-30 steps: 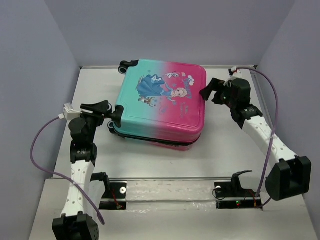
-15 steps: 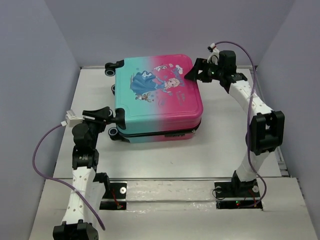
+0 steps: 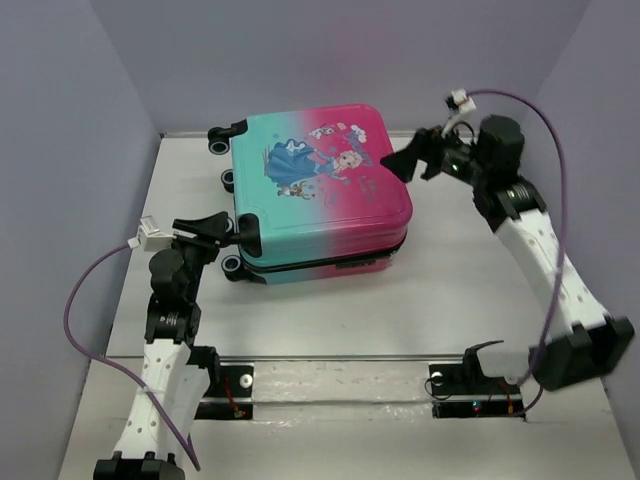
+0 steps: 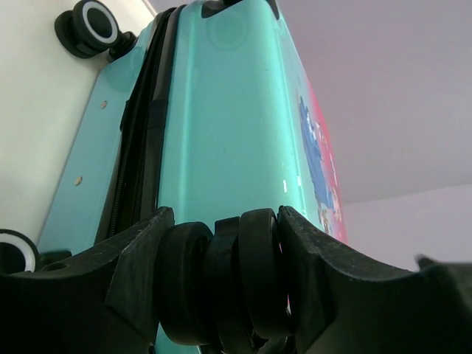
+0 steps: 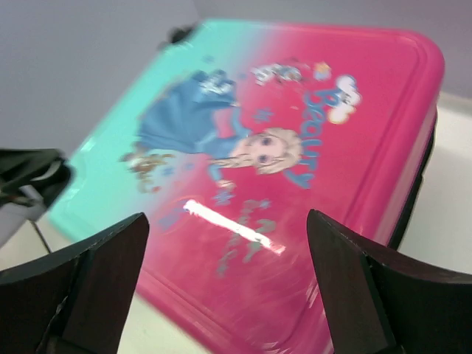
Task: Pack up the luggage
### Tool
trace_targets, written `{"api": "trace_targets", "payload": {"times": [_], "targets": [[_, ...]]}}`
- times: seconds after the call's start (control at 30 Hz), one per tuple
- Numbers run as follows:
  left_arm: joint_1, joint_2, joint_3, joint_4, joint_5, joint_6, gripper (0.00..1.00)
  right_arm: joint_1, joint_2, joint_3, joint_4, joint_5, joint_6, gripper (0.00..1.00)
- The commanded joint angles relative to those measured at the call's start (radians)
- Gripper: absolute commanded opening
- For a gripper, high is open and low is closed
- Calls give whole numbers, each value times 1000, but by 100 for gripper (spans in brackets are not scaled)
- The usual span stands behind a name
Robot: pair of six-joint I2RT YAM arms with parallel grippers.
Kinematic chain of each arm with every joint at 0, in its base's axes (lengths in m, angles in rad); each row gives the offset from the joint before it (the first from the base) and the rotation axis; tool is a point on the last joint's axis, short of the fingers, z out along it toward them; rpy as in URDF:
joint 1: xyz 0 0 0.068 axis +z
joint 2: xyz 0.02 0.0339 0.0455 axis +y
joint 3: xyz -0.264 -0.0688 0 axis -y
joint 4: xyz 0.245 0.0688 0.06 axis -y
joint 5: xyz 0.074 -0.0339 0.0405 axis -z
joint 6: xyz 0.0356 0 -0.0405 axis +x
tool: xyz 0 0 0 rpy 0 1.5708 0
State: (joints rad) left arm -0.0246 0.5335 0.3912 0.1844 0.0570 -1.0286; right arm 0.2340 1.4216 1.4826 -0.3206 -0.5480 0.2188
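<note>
The luggage [image 3: 315, 190], teal at its left end and pink at its right with a princess print, lies flat and zipped on the table [image 3: 450, 290]. My left gripper [image 3: 238, 233] is at its near-left corner. In the left wrist view the left gripper [image 4: 223, 223] is shut on a black double wheel [image 4: 221, 284], with the teal shell of the luggage [image 4: 221, 125] rising behind it. My right gripper [image 3: 408, 160] hovers at the far right edge of the lid, open. In the right wrist view the right gripper [image 5: 226, 221] frames the pink lid of the luggage [image 5: 295, 162] with nothing between its fingers.
Other black wheels [image 3: 218, 137] stick out at the suitcase's left end, one of those wheels [image 4: 92, 26] lying on the table surface. Grey walls close in the table on three sides. A metal rail [image 3: 340, 357] with the arm bases runs along the near edge.
The suitcase has swung round and slid left and back, with the left gripper still on its wheel. The right gripper reached over the far right corner, then drew back to the right.
</note>
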Motion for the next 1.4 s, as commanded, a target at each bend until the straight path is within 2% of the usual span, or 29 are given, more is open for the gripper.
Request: {"api": "trace_targets", "payload": {"times": [0.0, 0.03, 0.07, 0.1, 0.13, 0.2, 0.3, 0.33, 0.37, 0.4, 0.47, 0.5, 0.57, 0.7, 0.83, 1.17, 1.27, 1.37], "targets": [[-24, -6, 58, 59, 27, 183, 62, 7, -380, -434, 360, -30, 92, 73], [-24, -6, 58, 61, 29, 183, 62, 7, -438, -617, 452, -32, 137, 62], [-26, -7, 55, 63, 29, 183, 62, 7, -490, -698, 481, -6, 157, 33], [-26, -9, 54, 63, 27, 183, 62, 7, -539, -770, 504, 20, 177, 19], [-26, -7, 54, 63, 24, 186, 62, 7, -622, -838, 527, 32, 192, 13], [-26, -4, 51, 59, 20, 188, 62, 7, -688, -976, 531, 100, 189, 7], [-26, 8, 46, 67, 17, 188, 51, 7, -762, -1117, 561, 129, 217, 7], [-26, 11, 48, 70, 17, 188, 45, 7, -768, -1151, 616, 131, 238, 7], [-28, 14, 46, 72, 17, 187, 43, 7, -760, -1182, 646, 137, 252, 7], [-28, 17, 46, 75, 17, 190, 42, 7, -748, -1228, 672, 148, 264, 16], [-26, 22, 41, 79, 18, 188, 33, 7, -702, -1255, 750, 140, 281, 34], [-28, 25, 35, 82, 18, 187, 30, 7, -643, -1268, 777, 125, 283, 52], [-28, 28, 26, 89, 17, 182, 23, 7, -584, -1274, 879, 99, 287, 58], [-28, 36, -11, 118, 14, 160, 13, 7, -387, -1243, 1058, 4, 249, 57], [-28, 48, -31, 125, 7, 157, 6, 7, -267, -1213, 1116, -23, 212, 56], [-28, 49, -98, 153, -13, 156, 6, 7, -184, -1182, 1192, -56, 195, 47], [-28, 56, -117, 164, -20, 157, 6, 7, -159, -1168, 1219, -72, 209, 42], [-28, 68, -127, 179, -20, 151, 6, 7, -118, -1173, 1287, -93, 247, 27]]}}
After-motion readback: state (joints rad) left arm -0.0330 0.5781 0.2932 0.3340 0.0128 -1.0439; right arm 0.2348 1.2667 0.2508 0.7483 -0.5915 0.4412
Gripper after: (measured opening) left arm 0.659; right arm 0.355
